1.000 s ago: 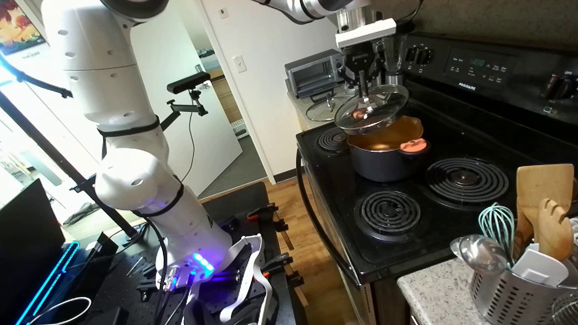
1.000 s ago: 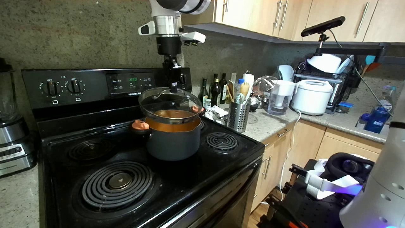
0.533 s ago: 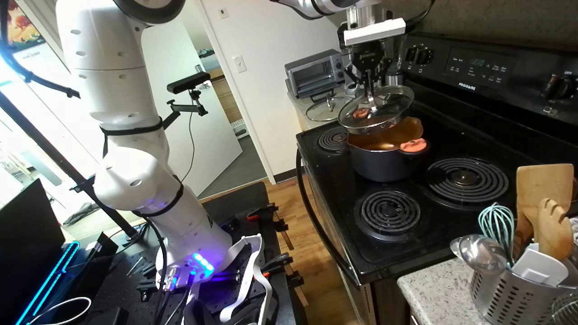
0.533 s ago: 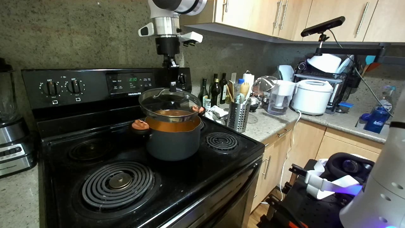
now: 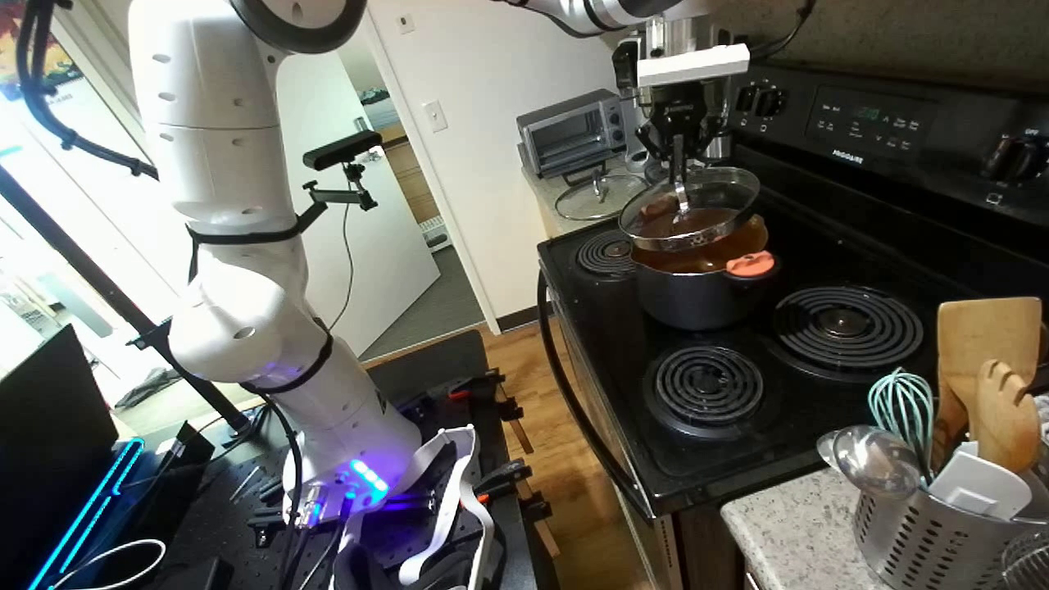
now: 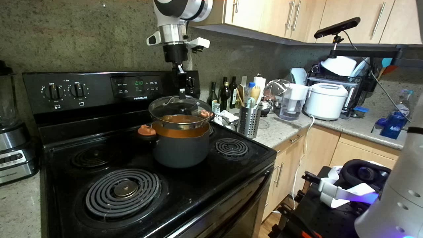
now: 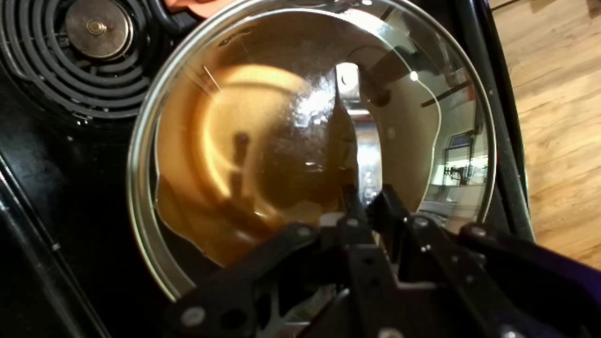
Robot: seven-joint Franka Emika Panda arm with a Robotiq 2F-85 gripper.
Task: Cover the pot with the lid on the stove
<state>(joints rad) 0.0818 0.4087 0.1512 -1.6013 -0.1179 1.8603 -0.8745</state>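
A dark pot [image 5: 697, 301] with an orange inside and orange-topped side handles stands on the black stove [image 6: 231, 185]. Just over its mouth hangs the clear glass lid [image 6: 165, 108], tilted, its edge toward the stove's front lower. In both exterior views part of the orange inside shows below the lid's rim; whether the low edge touches the pot I cannot tell. My gripper [image 7: 368, 197] is shut on the lid's metal strap handle [image 7: 368, 141]. Through the glass in the wrist view the pot's interior appears off to one side of the lid's centre.
Another glass lid [image 5: 594, 197] lies on the counter by a toaster oven [image 5: 569, 131]. The stove's back panel [image 6: 99, 91] rises behind the pot. A steel utensil holder [image 6: 248, 122] stands on the side counter, and a blender [image 6: 15, 145] stands at the opposite side.
My gripper and the lid have shifted slightly across the pot and come lower over it, staying tilted. The grip on the handle is unchanged, and the pot has not moved.
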